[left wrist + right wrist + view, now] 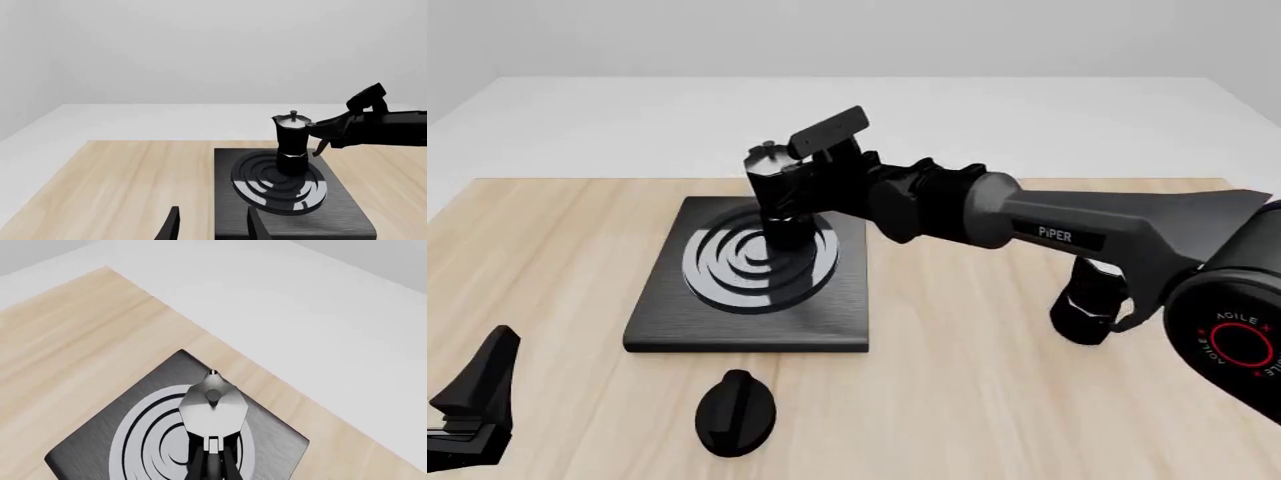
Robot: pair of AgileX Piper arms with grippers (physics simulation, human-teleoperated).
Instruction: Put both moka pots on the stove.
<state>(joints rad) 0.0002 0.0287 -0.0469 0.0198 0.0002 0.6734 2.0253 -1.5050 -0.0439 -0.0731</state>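
— Pale wood makes up the table [988,400], with a plain grey-white floor and wall behind it. What sits at the left?

— Low at the left edge, the left gripper [474,400] hovers near the table's near side, well apart from everything else. From its own wrist camera the two finger tips [172,225] stand apart with nothing between them, so it is released.

— And next along?

— Moving right, the oval black knob [735,411] lies on the wood just in front of the stove [827,320]. That dark slab lies flat on the table, its ring burner [741,275] showing silver and black circles.

— Where is the pot?

— One moka pot [777,195] stands upright over the far right part of the burner; its base looks down on the rings, though I cannot say whether it bears fully on them. The right gripper [814,185] reaches in from the right and is clenched on the pot's side handle; the right wrist camera looks down on the silvery lid [212,407] with the handle between the fingers.

— Anything further right?

— Behind the right arm [1068,230], the second moka pot [1090,305] stands on the bare wood, well apart from the stove, partly hidden by the arm
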